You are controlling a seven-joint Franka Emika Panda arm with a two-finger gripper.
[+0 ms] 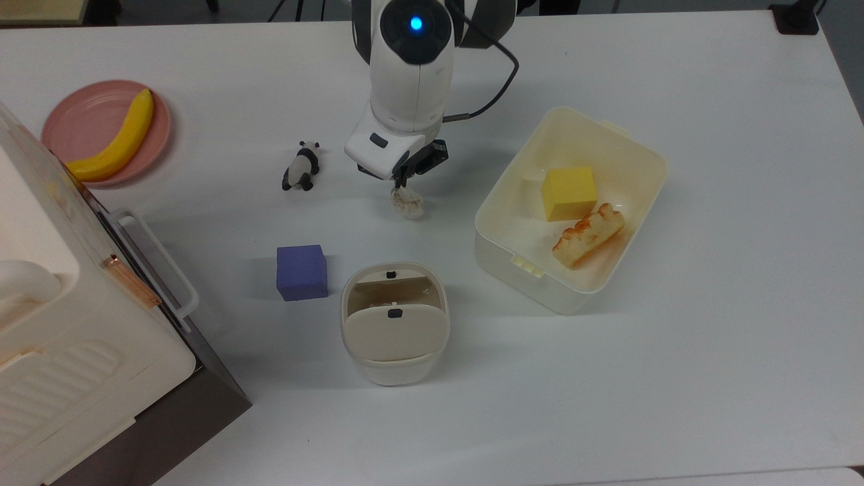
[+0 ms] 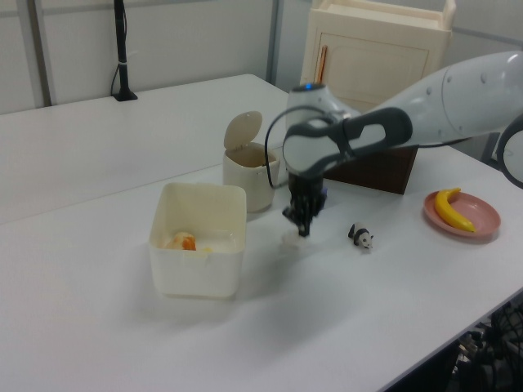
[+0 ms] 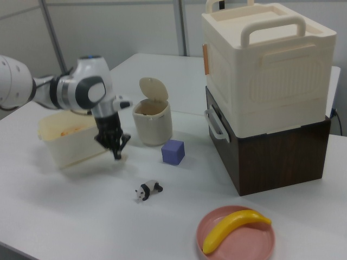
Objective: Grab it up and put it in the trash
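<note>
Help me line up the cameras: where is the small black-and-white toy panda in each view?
Top view: small black-and-white toy panda, upper left of centre, right of the pink plate.
Left view: panda right of centre, left of the plate.
Right view: panda below centre, up-left of the plate.
Shared landmark: the plate holding a yellow banana.

Toy panda (image 1: 300, 169), purple cube (image 1: 302, 272), banana (image 1: 115, 140) on pink plate (image 1: 74, 118), yellow block (image 1: 569, 193) in cream tub (image 1: 634, 155)

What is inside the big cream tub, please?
In the tub lie a yellow block and a piece of orange-crusted bread, side by side. The floor beneath them is covered.
</note>
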